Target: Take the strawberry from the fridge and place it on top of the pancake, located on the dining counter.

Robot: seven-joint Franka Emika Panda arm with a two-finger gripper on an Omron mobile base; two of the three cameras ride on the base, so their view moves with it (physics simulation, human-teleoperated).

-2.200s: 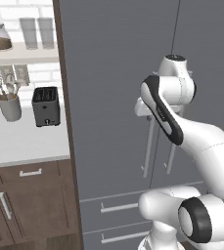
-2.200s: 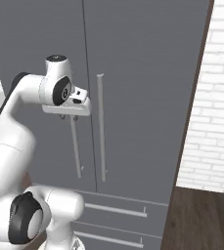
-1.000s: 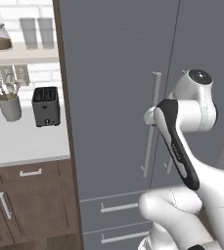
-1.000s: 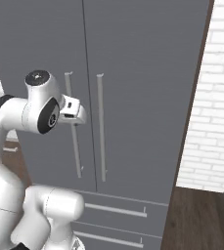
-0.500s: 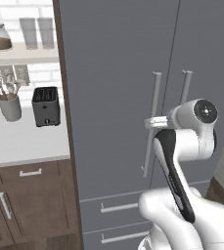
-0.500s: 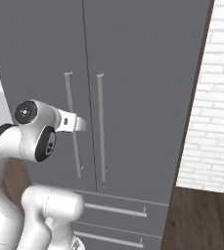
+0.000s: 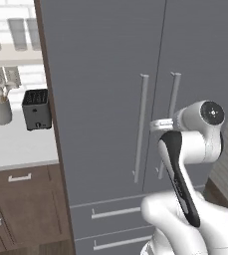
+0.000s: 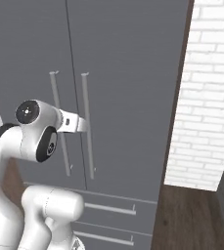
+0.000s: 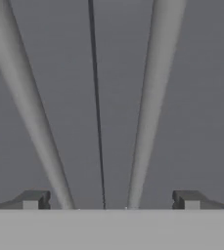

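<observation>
The matte grey fridge (image 7: 105,74) stands with both doors shut, so the strawberry is hidden behind them. The pancake and the dining counter are out of view. My gripper (image 9: 108,200) is open and points straight at the seam between the doors. Its two dark fingertips (image 9: 33,199) stand wide apart near the left bar handle (image 9: 30,112) and the right bar handle (image 9: 152,97), touching neither. From the base, the hand (image 8: 78,123) sits at mid-height of the handles (image 8: 88,141), close to the fridge (image 8: 128,58). The left base view shows the hand (image 7: 160,123) beside the right handle (image 7: 173,94).
Left of the fridge, a white wall countertop (image 7: 16,147) over brown cabinets (image 7: 21,209) carries a black toaster (image 7: 36,109) and a utensil pot (image 7: 1,110). Two lower drawers (image 7: 115,211) sit under the doors. A white brick wall (image 8: 206,97) and wooden floor (image 8: 191,215) lie to the right.
The arm has folded downward and the hand has dropped from the top of the handles to their mid-height, now facing the doors. The doors stay shut.
</observation>
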